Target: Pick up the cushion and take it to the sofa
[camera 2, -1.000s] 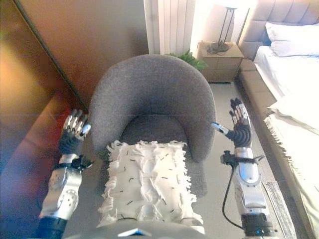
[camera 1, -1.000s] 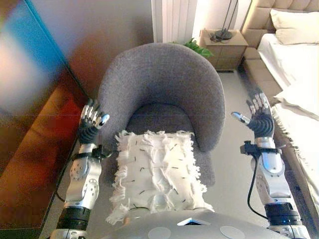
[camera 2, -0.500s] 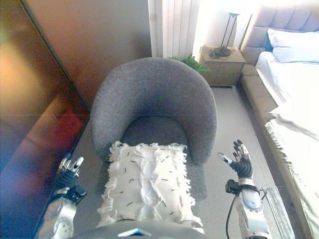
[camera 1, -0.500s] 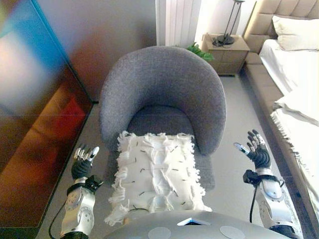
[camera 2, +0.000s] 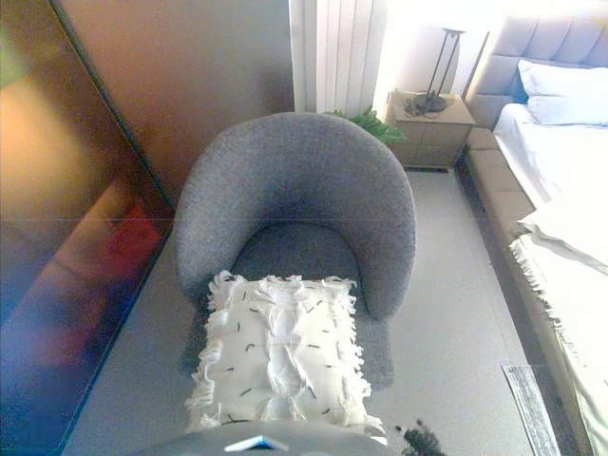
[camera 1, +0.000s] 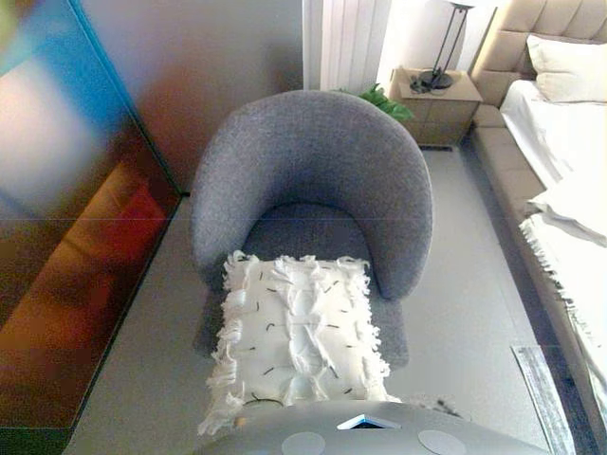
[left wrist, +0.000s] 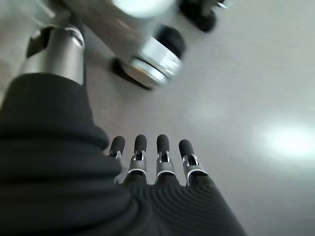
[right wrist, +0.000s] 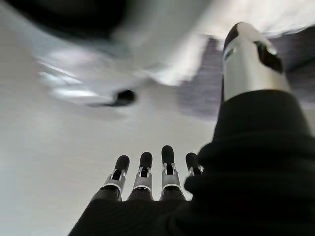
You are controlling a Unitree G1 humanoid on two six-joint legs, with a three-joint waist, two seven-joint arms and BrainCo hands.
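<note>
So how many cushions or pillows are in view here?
2. The white fringed cushion lies on the front of the grey armchair's seat. A white pillow sits at the head of the bed. Others may lie beyond the frame.

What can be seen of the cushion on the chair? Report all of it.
The cushion is white and rectangular, with a shaggy, ruffled cover, fringed edges and small dark flecks. It looks soft, like fabric. It lies flat on the front of the grey armchair seat, its long side running from the seat back toward the robot, its near end overhanging the seat front. Nothing but the chair touches it; no robot hand is on it.
</note>
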